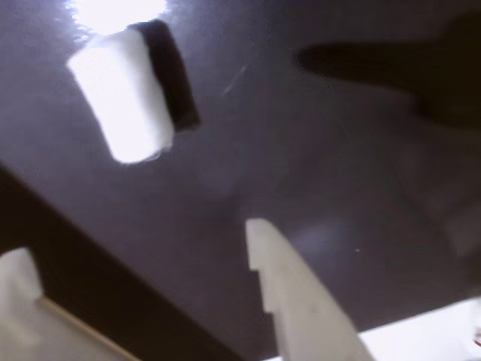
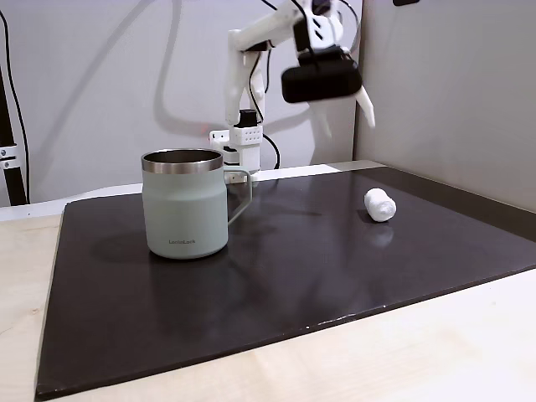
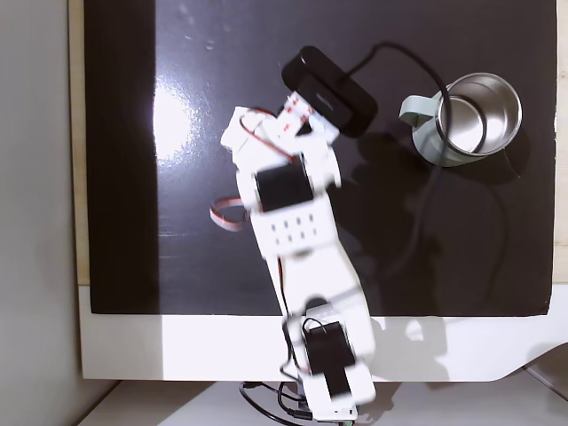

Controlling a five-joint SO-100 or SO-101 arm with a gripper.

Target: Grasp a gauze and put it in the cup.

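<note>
Gauze lies on its side on the dark mat, toward the mat's right edge in the front fixed view and well apart from the cup, which stands upright nearer the mat's left side with its handle turned toward the roll. I judge that I am in the approach step: nothing is gripped, and my claw hangs high above the mat's far edge, up and a little left of the roll in that view. My two white fingers splay apart there, and in the wrist view one fingertip juts up from the bottom edge while the other sits at the lower left corner, with bare mat between them, so I read my claw as wide and empty. From the wrist the gauze sits in the upper left, glaring white, clear of my fingers. The next move, as I judge it, calls for coming down and forward until the roll lies between my fingers, straddling it across its short width, then closing gently, since soft fabric will squash or roll away.
</note>
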